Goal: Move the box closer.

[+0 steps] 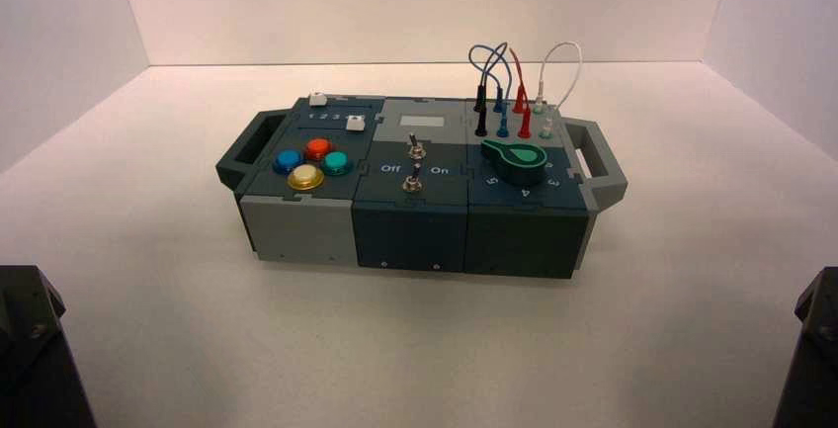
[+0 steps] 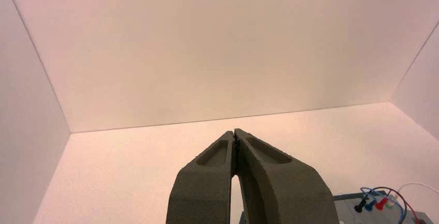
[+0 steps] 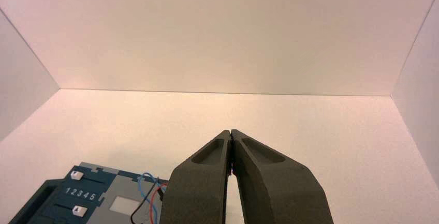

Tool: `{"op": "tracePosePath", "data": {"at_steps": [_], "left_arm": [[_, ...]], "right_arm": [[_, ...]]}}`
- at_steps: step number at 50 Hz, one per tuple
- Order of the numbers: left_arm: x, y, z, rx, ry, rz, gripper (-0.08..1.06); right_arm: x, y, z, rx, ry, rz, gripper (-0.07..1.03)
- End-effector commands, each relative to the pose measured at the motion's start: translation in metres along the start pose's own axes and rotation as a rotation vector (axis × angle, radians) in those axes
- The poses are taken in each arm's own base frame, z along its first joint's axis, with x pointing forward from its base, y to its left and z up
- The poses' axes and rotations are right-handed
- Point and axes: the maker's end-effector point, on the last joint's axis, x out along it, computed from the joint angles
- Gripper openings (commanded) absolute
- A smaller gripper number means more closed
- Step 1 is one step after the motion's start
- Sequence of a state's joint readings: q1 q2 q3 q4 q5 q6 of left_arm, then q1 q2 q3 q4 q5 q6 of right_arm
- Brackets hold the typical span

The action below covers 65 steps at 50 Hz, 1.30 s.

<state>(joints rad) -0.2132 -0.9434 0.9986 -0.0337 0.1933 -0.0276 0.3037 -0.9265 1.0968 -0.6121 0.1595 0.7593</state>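
Both pincers, left gripper (image 2: 235,133) and right gripper (image 3: 230,133), I see pressed together and holding nothing, parked well short of the box (image 1: 420,186). It sits mid-table (image 1: 148,299), nothing between. I count four coloured buttons (image 1: 309,162), two toggle switches (image 1: 414,166), one green dial (image 1: 515,159).

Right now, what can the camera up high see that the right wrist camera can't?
Only the high view shows the four coloured buttons, the two toggle switches, the green dial and both side handles. Only the right wrist view shows the right gripper, its fingertips pressed together, held off the box. Both show the box, its two white sliders and the plugged wires.
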Motion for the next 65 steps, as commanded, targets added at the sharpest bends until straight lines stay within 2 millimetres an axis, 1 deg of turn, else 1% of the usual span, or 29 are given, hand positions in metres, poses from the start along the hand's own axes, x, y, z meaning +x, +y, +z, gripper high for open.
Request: {"op": "tracePosePath", "data": {"at_steps": [1,17,20,28,34,37,42,45,49,50,54,58,65], "left_arm": [[0.000,0.000,0.007,0.003,-0.018,0.001,-0.03],[0.000,0.000,0.007,0.004,-0.018,0.001,-0.03],[0.003,0.000,0.003,0.004,-0.003,0.002,-0.03],[0.020,0.000,-0.003,0.006,0.061,0.003,-0.03],[0.041,-0.004,-0.009,0.011,0.143,-0.009,-0.03],[0.053,-0.007,-0.012,0.014,0.181,-0.016,-0.03],[0.077,-0.016,-0.017,0.012,0.247,-0.035,-0.03],[0.094,-0.023,-0.020,0.018,0.283,-0.049,-0.03],[0.115,-0.031,-0.027,0.024,0.326,-0.066,-0.03],[0.117,-0.033,-0.029,0.026,0.333,-0.070,-0.03],[0.136,-0.045,-0.038,0.038,0.373,-0.091,-0.03],[0.152,-0.053,-0.044,0.046,0.399,-0.104,-0.03],[0.176,-0.059,-0.061,0.054,0.454,-0.109,-0.03]], "right_arm": [[0.000,0.003,0.011,0.004,-0.025,0.011,-0.02],[-0.001,0.004,0.013,0.006,-0.029,0.012,-0.02],[0.000,0.005,0.013,0.007,-0.029,0.015,-0.02],[0.003,0.013,0.015,-0.001,-0.017,0.042,-0.02],[0.018,0.023,0.016,-0.013,0.022,0.061,-0.02],[0.028,0.027,0.016,-0.016,0.047,0.064,-0.02],[0.050,0.033,0.016,-0.024,0.095,0.065,-0.02],[0.065,0.038,0.016,-0.032,0.123,0.067,-0.02],[0.088,0.046,0.011,-0.044,0.172,0.070,-0.02],[0.091,0.047,0.009,-0.046,0.179,0.070,-0.02],[0.117,0.054,0.000,-0.056,0.233,0.069,-0.02],[0.135,0.059,-0.009,-0.065,0.271,0.070,-0.02],[0.169,0.066,-0.032,-0.081,0.345,0.066,-0.02]]}}
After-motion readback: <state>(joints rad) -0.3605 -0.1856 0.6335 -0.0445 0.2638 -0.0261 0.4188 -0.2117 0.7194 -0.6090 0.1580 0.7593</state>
